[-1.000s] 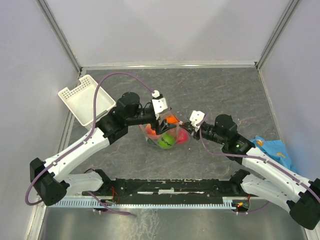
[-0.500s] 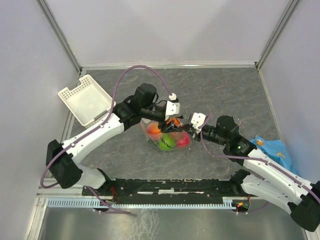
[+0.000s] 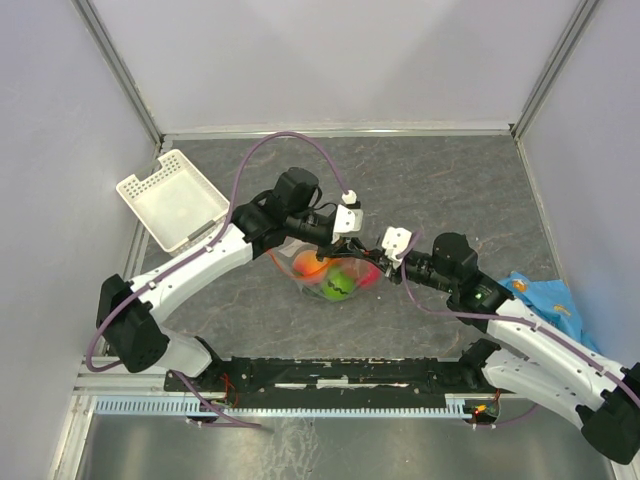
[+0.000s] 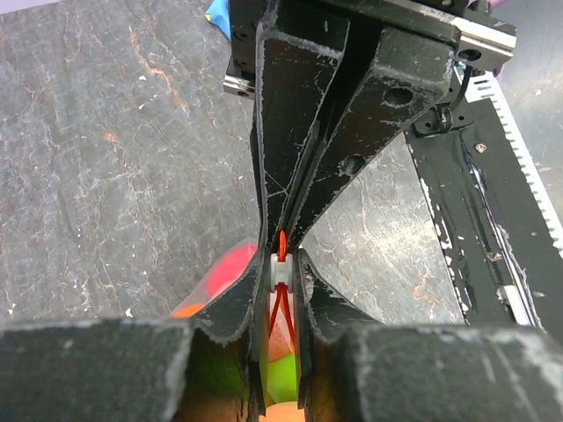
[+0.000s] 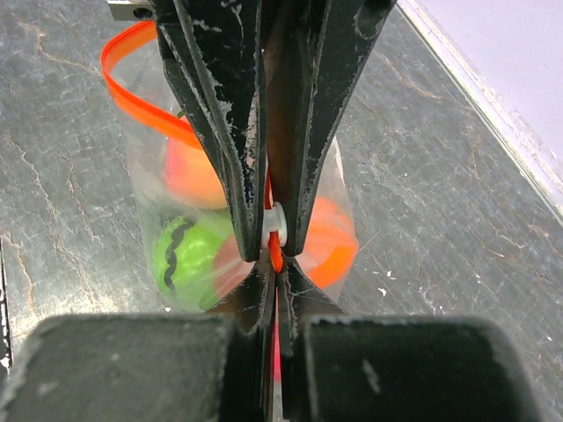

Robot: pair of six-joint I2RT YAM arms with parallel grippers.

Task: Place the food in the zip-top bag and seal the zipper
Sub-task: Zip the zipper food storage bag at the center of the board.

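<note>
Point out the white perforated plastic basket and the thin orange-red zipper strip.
white perforated plastic basket (image 3: 172, 203): top external view, its floor.
thin orange-red zipper strip (image 5: 141, 110): right wrist view, its open loop.

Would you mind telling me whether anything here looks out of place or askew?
Only the thin orange-red zipper of the clear plastic bag: in the right wrist view one stretch bows open in a loop, unsealed, beyond where the left gripper and right gripper pinch it. I see no toy food outside the bag.
</note>
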